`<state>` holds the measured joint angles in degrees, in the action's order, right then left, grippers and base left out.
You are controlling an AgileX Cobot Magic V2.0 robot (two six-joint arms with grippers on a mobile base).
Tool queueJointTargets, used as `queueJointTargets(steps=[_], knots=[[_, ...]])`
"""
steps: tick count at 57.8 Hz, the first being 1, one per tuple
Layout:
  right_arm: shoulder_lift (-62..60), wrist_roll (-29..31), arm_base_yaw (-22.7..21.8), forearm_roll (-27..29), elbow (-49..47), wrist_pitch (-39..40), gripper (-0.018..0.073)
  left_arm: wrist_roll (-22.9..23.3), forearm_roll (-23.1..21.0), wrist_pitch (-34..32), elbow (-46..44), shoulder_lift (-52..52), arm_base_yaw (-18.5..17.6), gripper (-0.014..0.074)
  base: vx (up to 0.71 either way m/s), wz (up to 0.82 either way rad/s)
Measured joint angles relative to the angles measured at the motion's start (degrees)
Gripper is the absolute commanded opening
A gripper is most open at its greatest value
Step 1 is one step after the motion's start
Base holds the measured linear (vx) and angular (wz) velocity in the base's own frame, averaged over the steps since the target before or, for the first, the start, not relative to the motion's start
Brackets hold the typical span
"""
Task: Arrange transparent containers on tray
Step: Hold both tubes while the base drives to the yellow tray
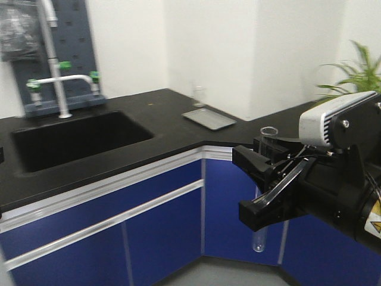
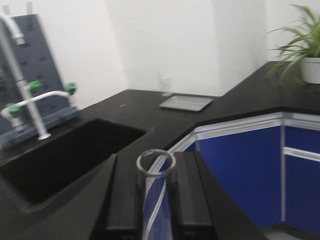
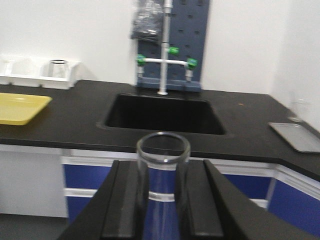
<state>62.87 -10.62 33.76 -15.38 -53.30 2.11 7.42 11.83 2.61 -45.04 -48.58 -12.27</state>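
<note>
- The left gripper (image 2: 156,158) is clamping test tube A (image 2: 154,200) between its two black fingers (image 2: 122,200), with the open rim showing between the fingertips.
- The right gripper (image 3: 163,165) is gripping test tube B (image 3: 162,200) in the same manner, with its jaws closed on the glass.
- In the front view, test tube B (image 1: 258,238) is hanging roughly upright in front of the blue cabinets (image 1: 161,226), round bottom pointing at the floor.
- The yellow tray (image 3: 20,107) is lying on the black countertop (image 3: 75,120) to the left of the sink (image 3: 165,112), well apart from test tube B.
</note>
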Motion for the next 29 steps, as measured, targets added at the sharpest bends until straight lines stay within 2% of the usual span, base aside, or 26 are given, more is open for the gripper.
queueJointTargets(steps=[29], knots=[[0.00, 0.00, 0.00, 0.00, 0.00, 0.00, -0.0011, 0.04, 0.00, 0.00, 0.00, 0.00, 0.00, 0.0000, -0.16, 0.55]])
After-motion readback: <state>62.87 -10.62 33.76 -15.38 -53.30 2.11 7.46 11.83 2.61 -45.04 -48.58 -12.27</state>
